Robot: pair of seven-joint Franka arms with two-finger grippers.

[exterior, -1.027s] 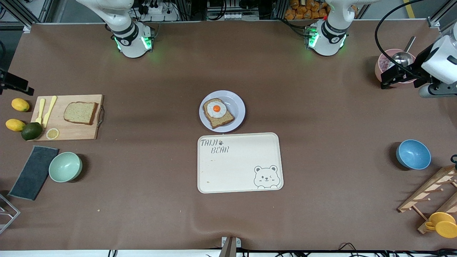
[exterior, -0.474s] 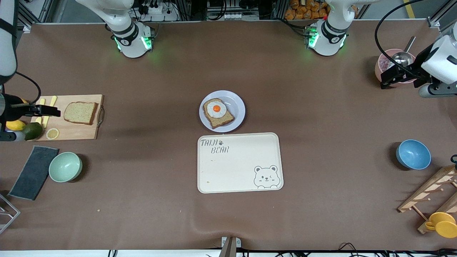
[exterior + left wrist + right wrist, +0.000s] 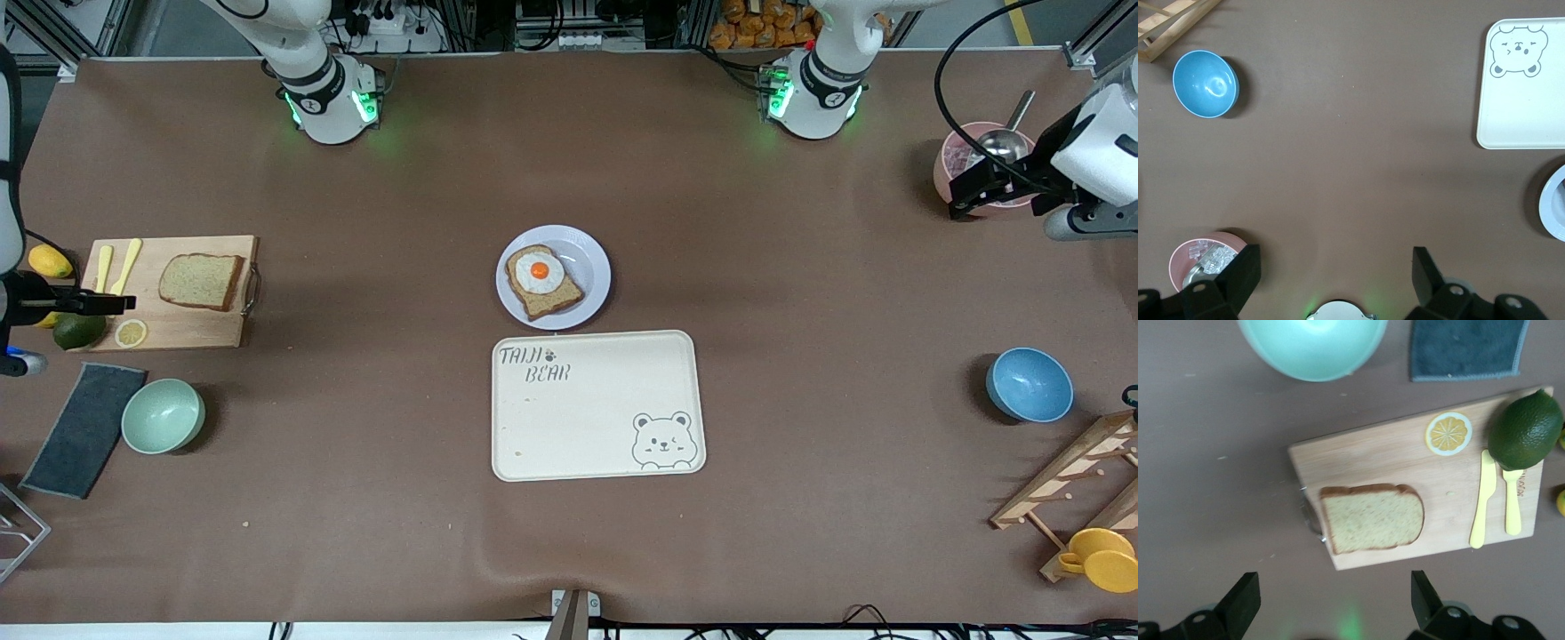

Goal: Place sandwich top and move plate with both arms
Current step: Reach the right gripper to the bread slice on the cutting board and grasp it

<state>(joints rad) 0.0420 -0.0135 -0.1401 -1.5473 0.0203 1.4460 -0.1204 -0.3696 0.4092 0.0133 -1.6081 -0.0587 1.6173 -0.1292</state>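
Brown paper is covering the table; from the front, the sandwich top (image 3: 201, 281) is lying on the cutting board (image 3: 213, 331) toward the right arm's end, well apart from the plate (image 3: 587, 258), which is holding the egg toast (image 3: 542, 280) just beside the tray (image 3: 596, 404). The right gripper (image 3: 89, 302) is hanging over the board's edge, the left gripper (image 3: 978, 191) waiting over the pink bowl (image 3: 949, 160).

Left wrist view: fingers (image 3: 1238, 273) are standing spread, empty.

Right wrist view: fingers (image 3: 1241, 603) are gaping short of the bread, released. Judging by this, the pickup is starting; next it needs descending to straddle the slice.
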